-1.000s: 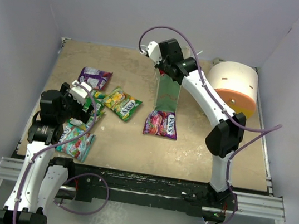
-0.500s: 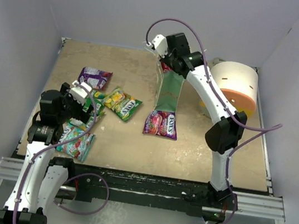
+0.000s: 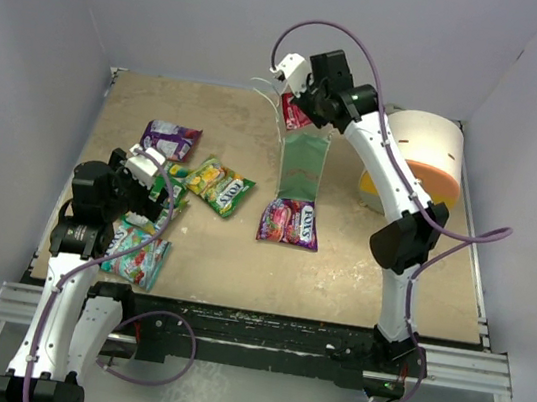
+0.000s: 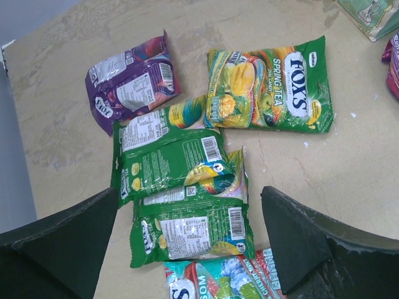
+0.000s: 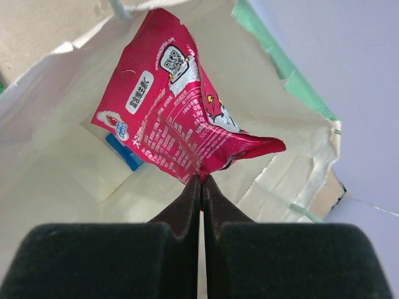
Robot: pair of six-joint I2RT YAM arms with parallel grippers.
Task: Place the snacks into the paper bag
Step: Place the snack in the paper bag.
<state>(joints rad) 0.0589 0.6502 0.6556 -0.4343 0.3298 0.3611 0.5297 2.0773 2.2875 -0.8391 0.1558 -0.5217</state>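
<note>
Your right pincer grips the red packet by its edge seam; it looks light, floppy, slick. Your left pincer hangs released.

I can read "FOX'S" and "SPRING TEA" on the green-yellow packet. "FOX'S" is on the magenta packet too. The red packet has a square code and tiny print I cannot read. The green packet shows a bar code.

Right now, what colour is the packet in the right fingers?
Red with white print; the packet shows best in the right wrist view.
</note>
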